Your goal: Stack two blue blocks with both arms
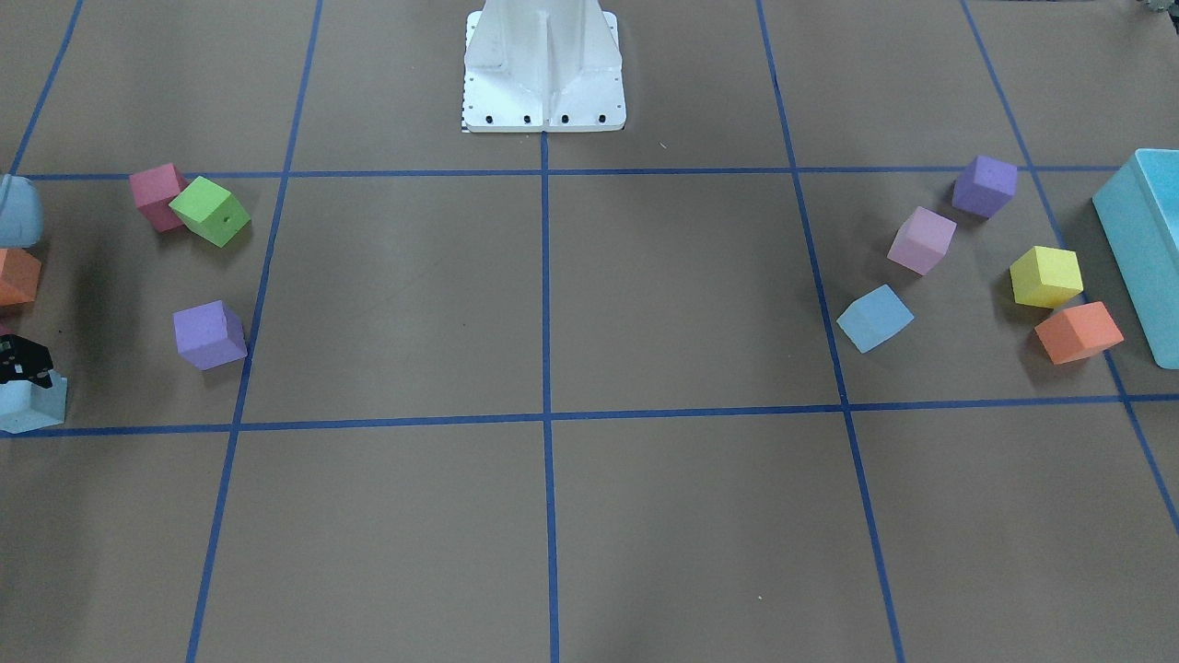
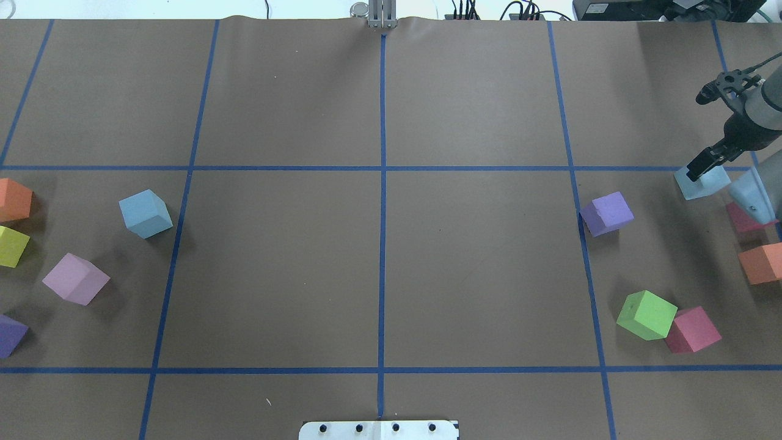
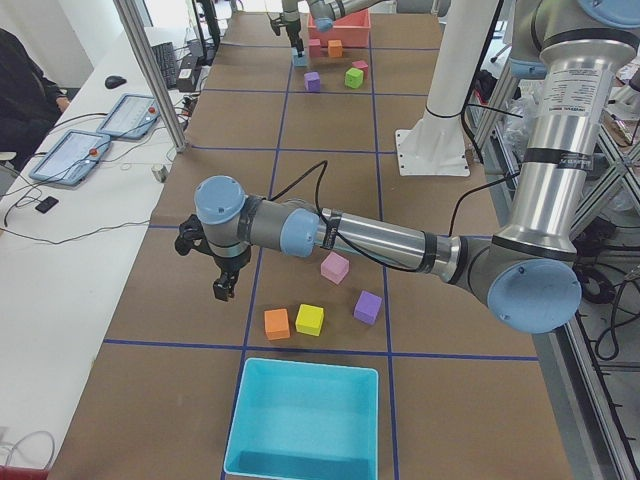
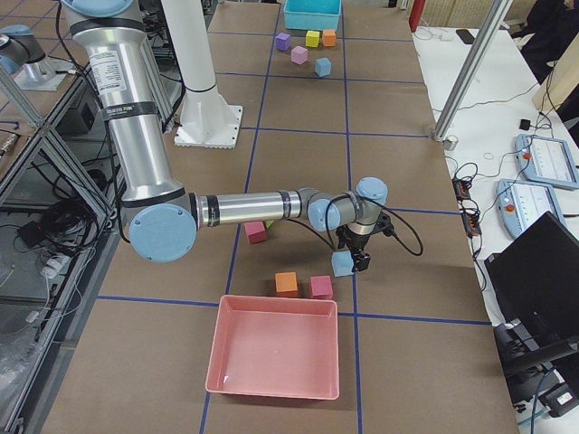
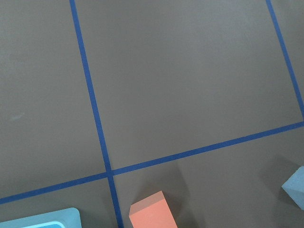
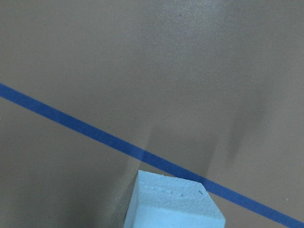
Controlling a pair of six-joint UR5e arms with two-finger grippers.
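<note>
One pale blue block (image 2: 145,212) lies free on the left half of the table; it also shows in the front view (image 1: 875,318) and at the left wrist view's right edge (image 5: 297,187). The other blue block (image 2: 708,183) sits at the far right, below my right gripper (image 2: 701,171), which hangs open over it. It fills the bottom of the right wrist view (image 6: 173,204). My left gripper (image 3: 222,290) hangs over the table beyond the orange and yellow cubes; I cannot tell whether it is open or shut.
Purple (image 2: 606,213), green (image 2: 646,315), red (image 2: 693,330) and orange (image 2: 760,263) cubes lie near the right arm. Pink (image 2: 76,278), yellow (image 2: 12,246), orange (image 2: 13,200) and purple (image 2: 11,335) cubes and a turquoise bin (image 1: 1147,249) are on the left side. A pink bin (image 4: 271,348) stands at the right end.
</note>
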